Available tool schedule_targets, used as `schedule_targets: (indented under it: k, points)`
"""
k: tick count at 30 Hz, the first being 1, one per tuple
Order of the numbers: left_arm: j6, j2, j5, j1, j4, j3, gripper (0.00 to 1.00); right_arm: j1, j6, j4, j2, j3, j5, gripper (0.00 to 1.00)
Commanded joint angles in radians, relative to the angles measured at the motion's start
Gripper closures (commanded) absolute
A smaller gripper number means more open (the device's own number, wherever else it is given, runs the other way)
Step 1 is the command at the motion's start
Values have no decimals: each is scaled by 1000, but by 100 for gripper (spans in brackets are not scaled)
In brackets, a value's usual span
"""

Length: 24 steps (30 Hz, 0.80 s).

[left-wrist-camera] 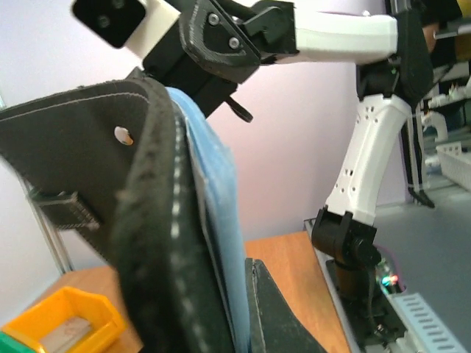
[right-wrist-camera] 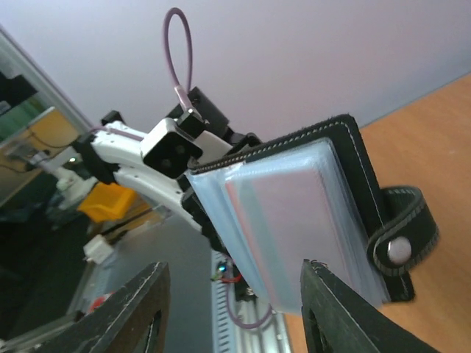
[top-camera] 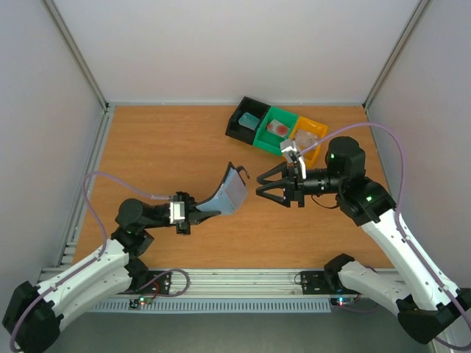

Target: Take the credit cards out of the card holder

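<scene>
The left hand (top-camera: 204, 209) is pinching the flat black book-style card holder (top-camera: 229, 193) by its lower edge, its jaws pressed together on the leather, and is holding it up off the brown wooden worktop (top-camera: 162, 147) near the middle. The card holder is standing open and tilted, its pale blue-grey inner pockets (right-wrist-camera: 287, 220) facing the right arm. Its small black tab (right-wrist-camera: 401, 235), carrying a silver snap stud, is sticking out from 1 edge. Whether any card is sitting in the pockets cannot be told.

The right hand (top-camera: 259, 185) is hovering just beside the card holder, level with it, with its 2 fingers (right-wrist-camera: 140, 309) half open and gripping nothing. It is not touching the holder.

At the back of the worktop, just right of the middle, 3 trays are sitting in a row, touching. A teal-blue plastic card (top-camera: 249, 120) is lying in the black box-shaped tray (top-camera: 237, 131), a red plastic card (top-camera: 278, 127) in the green tray (top-camera: 266, 140), and a whitish plastic card (top-camera: 309, 140) in the orange tray (top-camera: 319, 126).
</scene>
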Motion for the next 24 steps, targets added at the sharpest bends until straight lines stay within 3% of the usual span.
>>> schedule_targets:
  k: [1, 4, 8, 16, 20, 24]
  points:
    - [246, -56, 36, -2, -117, 31, 100, 53, 37, 106, 21, -6, -68, 49]
    - [321, -71, 13, -2, -182, 45, 100, 63, 0, 78, 42, -10, -63, 48]
    - [305, -58, -41, -2, -187, 67, 100, 63, -53, 52, 38, -21, -83, 47]
    - [123, -6, -85, -1, -143, 97, 100, 63, -175, -105, 37, -3, -86, 53]
    - [29, 6, -144, -2, -160, 120, 100, 63, -180, -148, -8, 12, 87, 55]
    - [-115, 10, -273, -2, -304, 166, 100, 81, -111, -97, -60, -7, 286, 61]
